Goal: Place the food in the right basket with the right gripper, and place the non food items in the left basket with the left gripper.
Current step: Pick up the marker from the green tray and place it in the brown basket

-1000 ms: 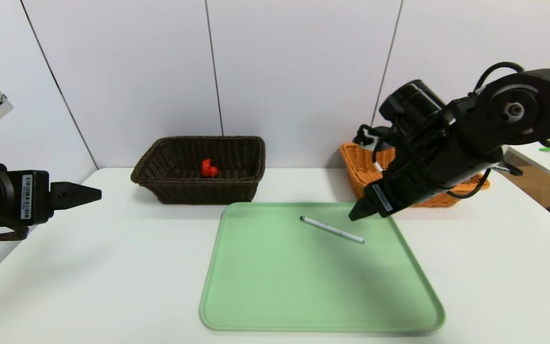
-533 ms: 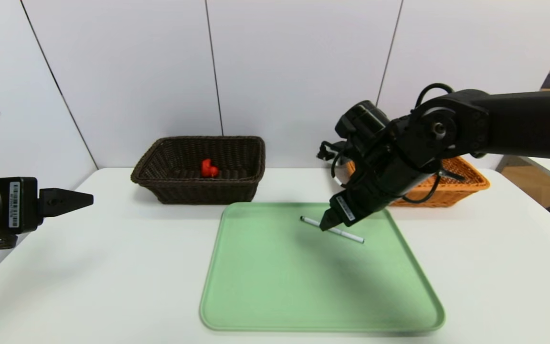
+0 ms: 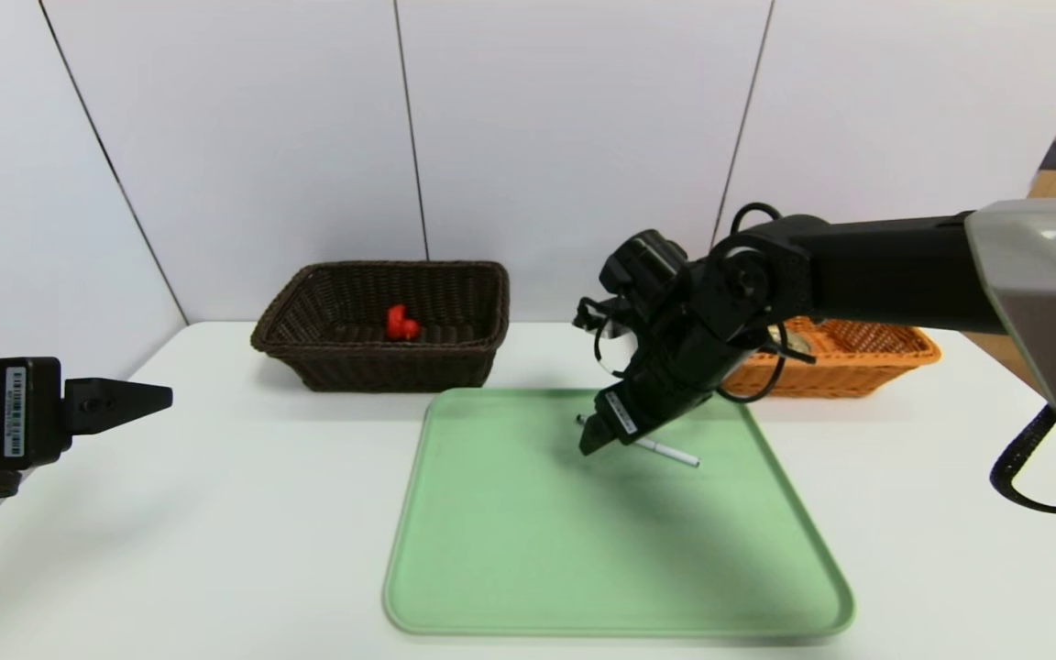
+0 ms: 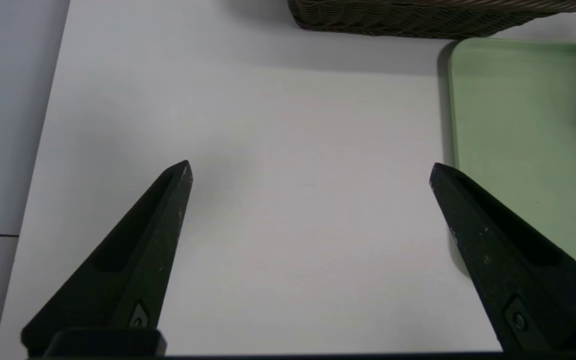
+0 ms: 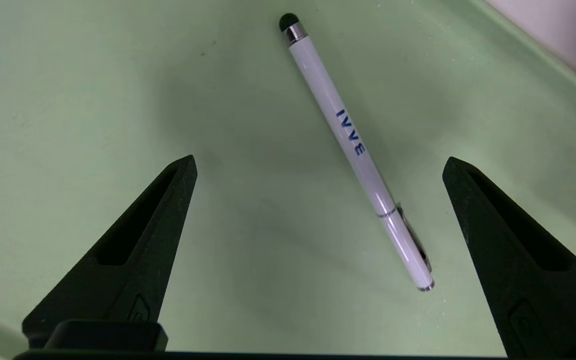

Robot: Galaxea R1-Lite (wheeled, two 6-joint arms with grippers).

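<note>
The white pen lies on the green tray. My right gripper hovers low over its left end, open, with the pen lying free between the spread fingers. The red duck sits inside the dark brown left basket. My arm covers part of the orange right basket; the food cannot be made out. At the table's far left, my left gripper hangs open and empty over bare table.
The white table carries both baskets along the back wall and the tray at the centre front. The tray's edge and the dark basket's base show in the left wrist view.
My right arm has swung left and down from the orange basket to over the pen on the tray. The left gripper has drawn back slightly to the left.
</note>
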